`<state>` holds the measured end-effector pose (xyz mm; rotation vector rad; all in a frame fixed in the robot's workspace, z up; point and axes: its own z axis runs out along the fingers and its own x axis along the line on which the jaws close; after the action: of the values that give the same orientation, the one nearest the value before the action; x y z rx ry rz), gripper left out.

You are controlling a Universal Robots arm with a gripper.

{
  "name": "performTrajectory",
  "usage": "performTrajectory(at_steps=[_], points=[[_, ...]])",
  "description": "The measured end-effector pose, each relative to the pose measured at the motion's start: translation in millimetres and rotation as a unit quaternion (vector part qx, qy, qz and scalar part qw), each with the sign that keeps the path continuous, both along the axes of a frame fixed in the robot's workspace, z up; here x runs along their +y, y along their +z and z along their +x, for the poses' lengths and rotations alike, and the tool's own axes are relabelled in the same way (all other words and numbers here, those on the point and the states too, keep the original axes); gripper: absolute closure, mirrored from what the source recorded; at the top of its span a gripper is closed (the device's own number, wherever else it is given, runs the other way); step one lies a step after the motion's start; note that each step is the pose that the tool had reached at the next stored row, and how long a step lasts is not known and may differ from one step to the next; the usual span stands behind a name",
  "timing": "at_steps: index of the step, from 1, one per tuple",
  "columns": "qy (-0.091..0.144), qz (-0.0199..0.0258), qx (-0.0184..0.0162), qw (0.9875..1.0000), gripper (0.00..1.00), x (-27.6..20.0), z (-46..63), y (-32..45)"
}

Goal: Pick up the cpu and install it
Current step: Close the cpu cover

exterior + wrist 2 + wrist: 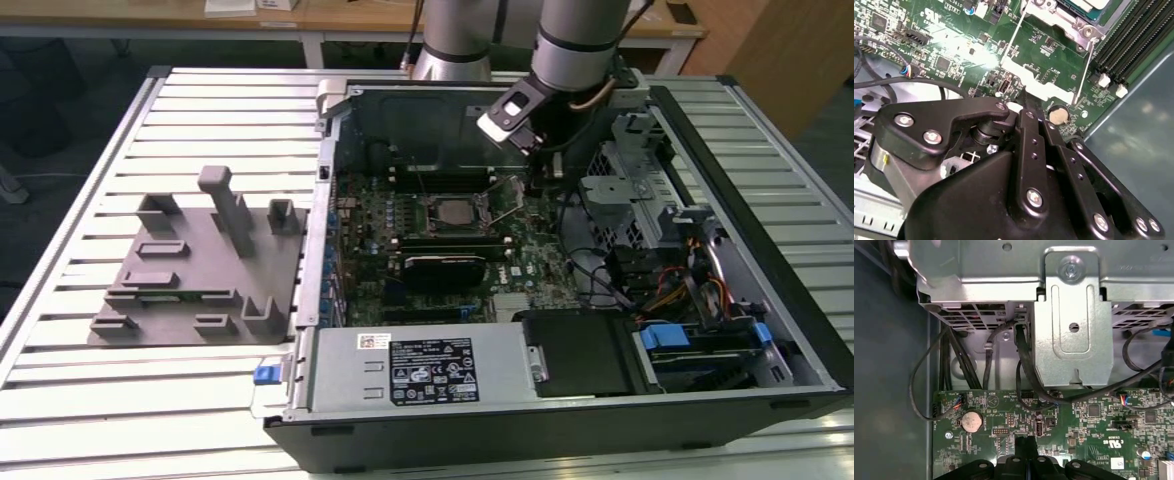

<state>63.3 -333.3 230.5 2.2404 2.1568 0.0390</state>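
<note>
**Position.** The small flat square cpu with the silvery-white metal top (pixel 453 212) lies inside the dark square metal-framed socket (pixel 1069 22). The socket sits on the green printed circuit board (pixel 1089 435) of the open black computer case (pixel 754 170).

**Gripper.** The black linkage gripper (pixel 1027 446) hangs low over the board, just beside the socket on the exterior view's right. A silver coin cell (pixel 972 421) lies near it. The fingers are pressed together, and nothing is visible between them.

**Step in hand (judgement).** The cpu appears seated. The work appears to concern the thin bright wire lever (pixel 1015 42) that runs out from the socket frame toward the gripper.
- Contact only the wire.
- Keep the fingertips off the board.
- Follow the lever's arc rather than pressing straight down.

**Materials.**
- The wire is smooth, round and probably springy, so it may slip off narrow tips.
- The socket frame is rigid stamped metal.
- The board is densely studded with small fragile parts.
- Loose black cables (pixel 1024 365) hang beyond the socket, past the board's edge. Keep clear of them.
</note>
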Motion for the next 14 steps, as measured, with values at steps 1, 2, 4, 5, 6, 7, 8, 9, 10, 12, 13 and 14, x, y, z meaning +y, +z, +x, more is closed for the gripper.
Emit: performTrajectory(at_steps=[1,2,4,5,6,7,8,9,10,12,13,14], points=[[0.0,-0.0001,0.0,1.0,0.89,0.0,0.0,-1.8],[0.0,0.0,0.0,1.0,0.89,0.0,0.0,-3.6],[0.0,-0.0001,0.0,1.0,0.89,0.0,0.0,-7.0],[0.0,0.0,0.0,1.0,0.89,0.0,0.0,-8.1],[0.0,-0.0001,0.0,1.0,0.89,-0.1,0.0,-8.2],[0.0,-0.0001,0.0,1.0,0.89,-0.1,0.0,-8.2],[0.0,-0.0002,0.0,1.0,0.89,-0.1,0.0,-8.2],[0.0,-0.0001,0.0,1.0,0.89,0.0,0.0,-8.2],[0.0,-0.0001,0.0,1.0,0.89,0.0,0.0,-8.2],[0.0,-0.0001,0.0,1.0,0.89,0.0,-0.1,-8.2],[0.0,-0.0001,0.0,1.0,0.89,0.0,-0.5,-8.3],[0.0,0.0001,0.0,1.0,0.89,0.0,-1.1,-8.4]])
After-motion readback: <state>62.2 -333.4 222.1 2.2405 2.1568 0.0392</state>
